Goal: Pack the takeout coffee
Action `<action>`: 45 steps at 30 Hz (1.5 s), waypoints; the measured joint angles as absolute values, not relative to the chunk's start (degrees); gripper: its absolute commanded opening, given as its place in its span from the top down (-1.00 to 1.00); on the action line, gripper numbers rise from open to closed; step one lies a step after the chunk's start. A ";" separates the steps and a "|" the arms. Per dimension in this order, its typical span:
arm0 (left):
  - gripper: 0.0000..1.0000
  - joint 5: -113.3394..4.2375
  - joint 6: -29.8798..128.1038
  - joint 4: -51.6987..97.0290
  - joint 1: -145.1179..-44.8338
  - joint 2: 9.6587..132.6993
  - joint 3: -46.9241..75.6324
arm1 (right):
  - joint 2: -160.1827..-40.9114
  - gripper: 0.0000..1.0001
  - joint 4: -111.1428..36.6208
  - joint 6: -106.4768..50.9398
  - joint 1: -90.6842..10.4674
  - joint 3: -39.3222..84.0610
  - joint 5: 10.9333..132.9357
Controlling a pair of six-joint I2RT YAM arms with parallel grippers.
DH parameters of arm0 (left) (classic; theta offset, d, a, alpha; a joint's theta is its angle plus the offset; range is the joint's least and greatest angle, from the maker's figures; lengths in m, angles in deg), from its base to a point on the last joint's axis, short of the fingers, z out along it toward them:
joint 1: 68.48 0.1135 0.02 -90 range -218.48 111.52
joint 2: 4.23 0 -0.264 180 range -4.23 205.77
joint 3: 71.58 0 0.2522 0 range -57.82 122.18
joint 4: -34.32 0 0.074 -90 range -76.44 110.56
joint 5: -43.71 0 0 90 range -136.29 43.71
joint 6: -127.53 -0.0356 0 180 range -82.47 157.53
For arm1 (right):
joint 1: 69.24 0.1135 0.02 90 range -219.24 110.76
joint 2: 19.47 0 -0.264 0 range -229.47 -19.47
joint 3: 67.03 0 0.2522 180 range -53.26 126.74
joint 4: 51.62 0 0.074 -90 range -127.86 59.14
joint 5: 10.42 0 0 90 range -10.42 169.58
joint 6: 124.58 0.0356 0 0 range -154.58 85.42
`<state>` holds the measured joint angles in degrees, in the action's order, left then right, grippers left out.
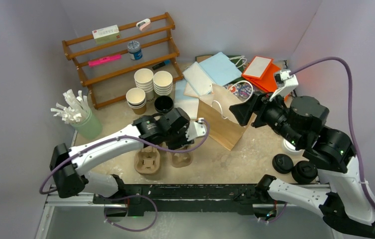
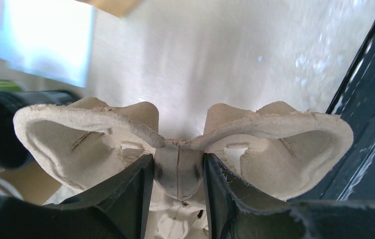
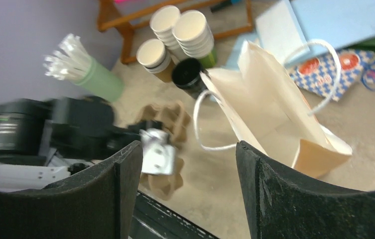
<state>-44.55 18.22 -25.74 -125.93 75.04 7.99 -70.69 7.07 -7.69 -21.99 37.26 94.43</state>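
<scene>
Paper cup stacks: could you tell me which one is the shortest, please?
The front-left stack, left of the black cup; the two rear stacks stand taller.

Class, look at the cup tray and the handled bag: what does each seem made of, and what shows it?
Cup tray: probably moulded paper pulp, matt, going by its fibrous, ragged rims. Bag: seemingly kraft paper, matt brown, with sharp folds; white handles look like cord.
</scene>
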 measured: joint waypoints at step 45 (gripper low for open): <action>-0.96 -35.94 49.91 -21.04 -125.03 78.05 5.67 | -74.58 -0.34 13.23 -6.29 -21.99 36.95 104.39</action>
